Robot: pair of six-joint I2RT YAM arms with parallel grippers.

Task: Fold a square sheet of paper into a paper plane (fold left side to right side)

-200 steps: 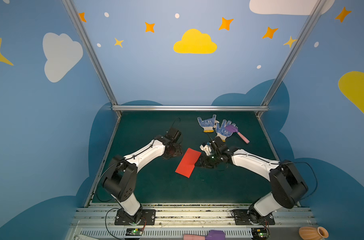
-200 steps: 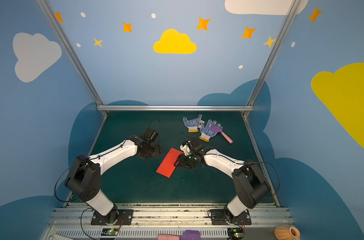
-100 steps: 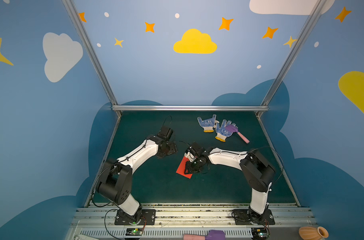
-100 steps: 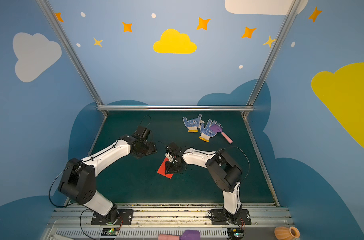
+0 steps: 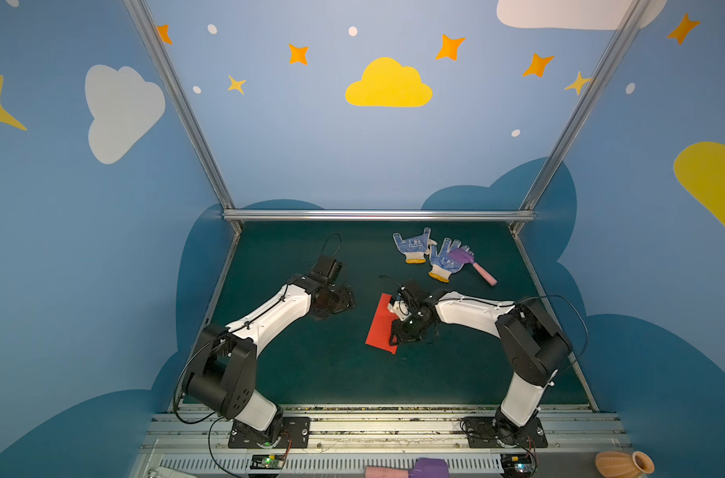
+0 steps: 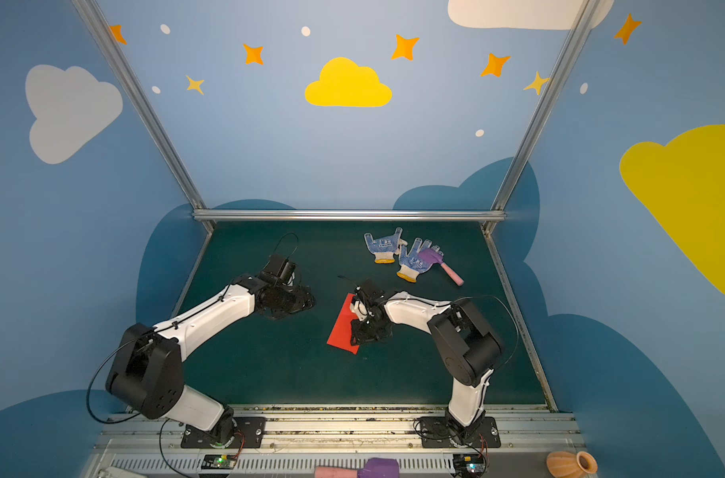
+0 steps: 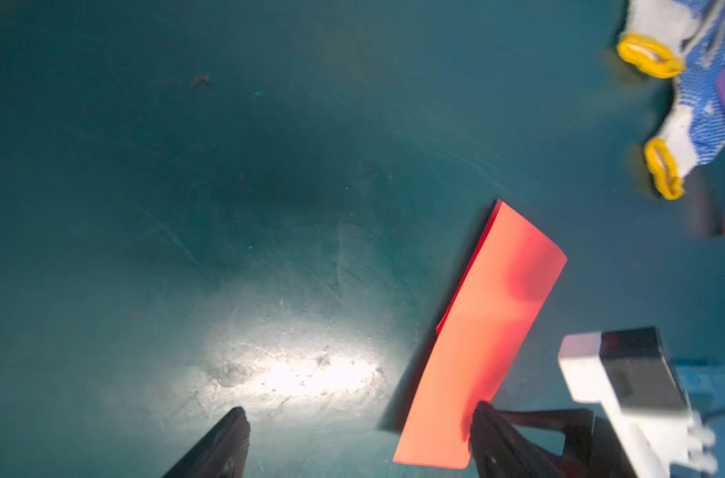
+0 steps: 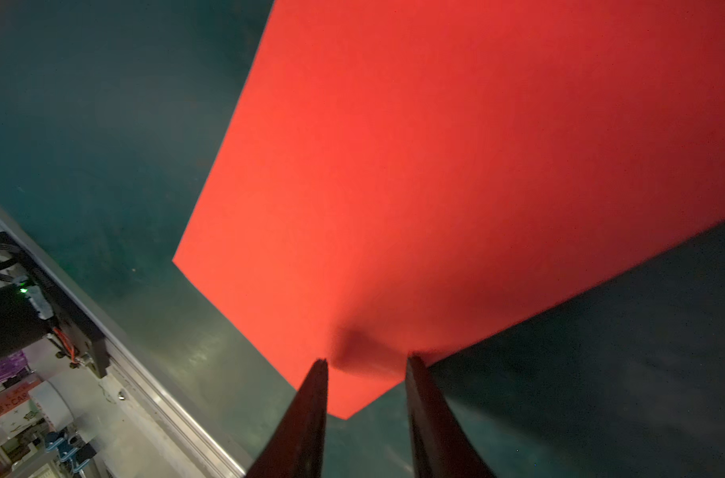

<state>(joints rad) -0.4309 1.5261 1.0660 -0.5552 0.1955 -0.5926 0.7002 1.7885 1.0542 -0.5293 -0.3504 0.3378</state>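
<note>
Two arms work over a dark green table (image 5: 311, 372). In both top views the square sheet of paper (image 5: 378, 327) shows as a narrow, slanted red rectangle lying flat near the table's middle. The right pincer (image 5: 397, 339) sits over its right long edge and hides part of it. The left pincer (image 5: 346, 300) hangs to the left of the sheet, near it but apart. Two blue-dotted gloves (image 5: 412, 247) and a purple-and-pink spatula lie far right, spatula blade on one glove, well apart from the sheet. Left wrist view, a bit blurry: the left pincer (image 7: 358, 407) is released, its fingers wide apart with the near end of the sheet showing between them. The sheet (image 7: 489, 331) lies beside one finger, with a second layer peeking out along one long edge. The gloves' yellow cuffs (image 7: 650, 54) show at a corner. Right wrist view: the right pincer (image 8: 367, 360) has its fingers parted with a clear gap and nothing pinched. Its tips are down at a corner of the sheet (image 8: 435, 186); touching or just above, cannot tell. The sheet lies flat on the table, with a metal rail (image 8: 145, 393) off to the side.
</note>
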